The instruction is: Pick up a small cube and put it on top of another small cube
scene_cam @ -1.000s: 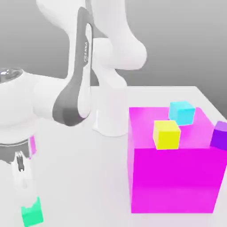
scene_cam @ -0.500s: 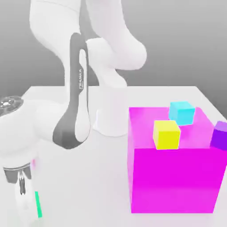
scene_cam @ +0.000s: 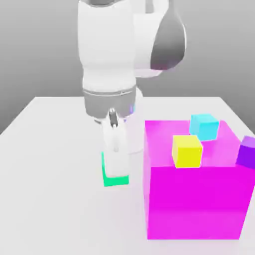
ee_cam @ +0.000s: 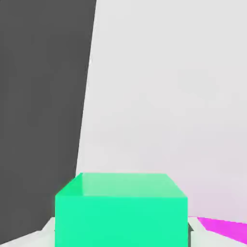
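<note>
claw (scene_cam: 115, 169) clamping small cube (scene_cam: 115, 179), beside magenta block (scene_cam: 196, 199)

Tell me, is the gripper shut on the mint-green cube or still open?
Shut on it. In the exterior view the gripper has the small cube between its fingers, beside the magenta block.

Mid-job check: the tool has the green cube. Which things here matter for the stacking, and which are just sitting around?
In the job:
- green cube, held in the shut tool
- yellow cube and cyan cube, possible stacking bases; which one is meant cannot be told

Just lying about:
- magenta block, which carries those cubes
- purple cube at the exterior view's right edge
- table
</note>
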You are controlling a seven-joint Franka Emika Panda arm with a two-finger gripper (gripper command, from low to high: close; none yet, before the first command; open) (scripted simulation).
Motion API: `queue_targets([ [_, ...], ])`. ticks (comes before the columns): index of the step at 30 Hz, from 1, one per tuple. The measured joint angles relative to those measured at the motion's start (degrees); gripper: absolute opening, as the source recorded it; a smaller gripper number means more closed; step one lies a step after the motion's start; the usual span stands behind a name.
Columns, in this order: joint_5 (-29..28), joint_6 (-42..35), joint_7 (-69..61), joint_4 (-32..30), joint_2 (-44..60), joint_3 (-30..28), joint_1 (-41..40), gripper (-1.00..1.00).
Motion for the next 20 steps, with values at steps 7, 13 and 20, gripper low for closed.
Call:
queue_targets([
  [7, 4.6, -10.4, 19.0, -2.5, -13.1, 8.2, 5.1, -1.00],
  [13, 9.3, -17.1, 33.6, -5.2, -22.7, 14.7, 9.9, -1.00],
  [20, 10.6, -9.4, 34.9, -10.9, -20.7, 17.0, 10.6, 1.00],
])
